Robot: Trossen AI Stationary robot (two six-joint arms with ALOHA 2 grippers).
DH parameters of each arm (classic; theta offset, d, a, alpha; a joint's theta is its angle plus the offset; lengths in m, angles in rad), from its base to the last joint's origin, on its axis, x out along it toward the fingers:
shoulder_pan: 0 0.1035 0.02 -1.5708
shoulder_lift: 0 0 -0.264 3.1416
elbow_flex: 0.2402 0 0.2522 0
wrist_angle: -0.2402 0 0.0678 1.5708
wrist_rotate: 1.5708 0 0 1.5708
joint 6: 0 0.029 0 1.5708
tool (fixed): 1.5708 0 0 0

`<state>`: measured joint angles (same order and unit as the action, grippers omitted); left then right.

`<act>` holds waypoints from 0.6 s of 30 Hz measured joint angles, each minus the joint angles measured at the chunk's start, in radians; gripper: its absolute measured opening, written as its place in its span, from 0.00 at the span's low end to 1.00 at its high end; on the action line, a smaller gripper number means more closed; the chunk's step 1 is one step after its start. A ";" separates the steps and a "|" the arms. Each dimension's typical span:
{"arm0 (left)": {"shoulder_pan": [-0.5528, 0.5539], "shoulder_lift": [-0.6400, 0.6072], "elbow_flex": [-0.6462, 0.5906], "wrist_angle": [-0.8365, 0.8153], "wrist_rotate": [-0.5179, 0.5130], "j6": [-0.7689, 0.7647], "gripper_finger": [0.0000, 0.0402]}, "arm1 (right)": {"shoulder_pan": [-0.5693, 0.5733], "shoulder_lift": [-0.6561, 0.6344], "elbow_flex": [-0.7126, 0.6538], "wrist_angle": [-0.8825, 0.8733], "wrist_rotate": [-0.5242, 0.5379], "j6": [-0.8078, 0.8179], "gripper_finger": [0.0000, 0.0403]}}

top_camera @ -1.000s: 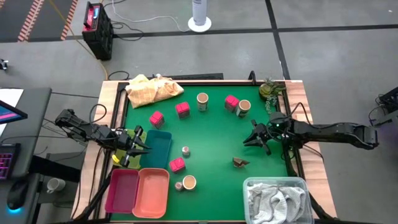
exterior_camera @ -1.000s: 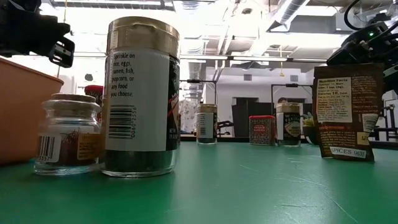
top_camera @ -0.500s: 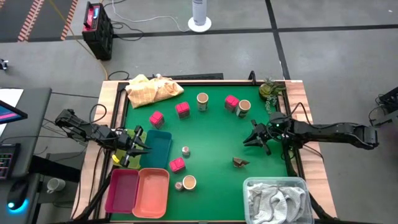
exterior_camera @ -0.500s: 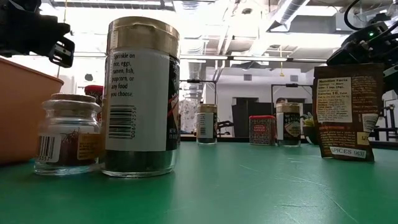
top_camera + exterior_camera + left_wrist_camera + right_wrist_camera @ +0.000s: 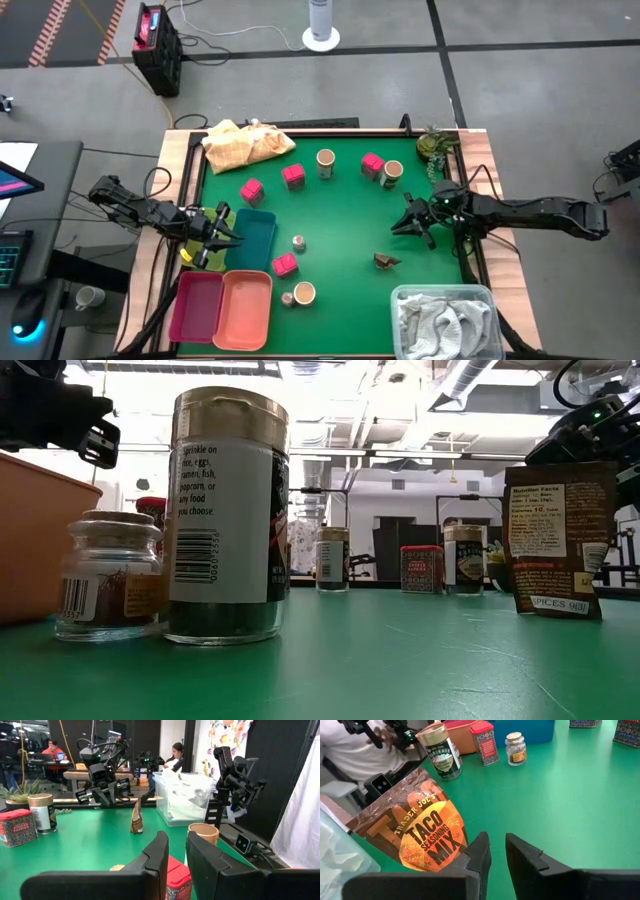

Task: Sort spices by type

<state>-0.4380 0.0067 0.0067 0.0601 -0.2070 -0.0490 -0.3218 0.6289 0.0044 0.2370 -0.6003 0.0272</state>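
Nothing has moved over the last second, so sorting has not advanced. The left gripper (image 5: pixel 222 233) hangs by the teal plastic tray (image 5: pixel 262 222) on the left. The right gripper (image 5: pixel 411 222) hangs on the right, near the single brown foil pouch (image 5: pixel 387 261). Both have their jaws slightly apart and empty. Loose on the green mat (image 5: pixel 345 215) are four pink-red square tins (image 5: pixel 251 189), three tan-lidded round jars (image 5: pixel 326 160) and two tiny glass jars (image 5: pixel 298 242).
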 joint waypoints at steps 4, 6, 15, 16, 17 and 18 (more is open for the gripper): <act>0.000 0.000 0.000 0.000 0.000 0.000 0.15 | 0.000 0.000 0.000 0.000 0.000 0.000 0.23; 0.000 0.000 0.000 0.000 0.000 0.000 0.15 | 0.000 0.000 0.000 0.000 0.000 0.000 0.23; 0.000 0.000 0.000 0.005 -0.028 -0.016 0.15 | 0.000 0.000 0.000 0.000 0.000 0.000 0.23; 0.000 0.000 0.000 0.005 -0.028 -0.016 0.15 | 0.000 0.000 0.000 0.000 0.000 0.000 0.23; 0.000 0.000 0.000 0.005 -0.028 -0.018 0.15 | 0.000 0.000 0.000 0.000 0.000 0.000 0.23; 0.000 0.000 0.000 0.005 -0.028 -0.027 0.15 | 0.000 0.000 0.000 0.000 0.000 0.000 0.23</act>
<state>-0.4377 0.0065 0.0067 0.0654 -0.2352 -0.0762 -0.3217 0.6289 0.0044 0.2367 -0.6006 0.0273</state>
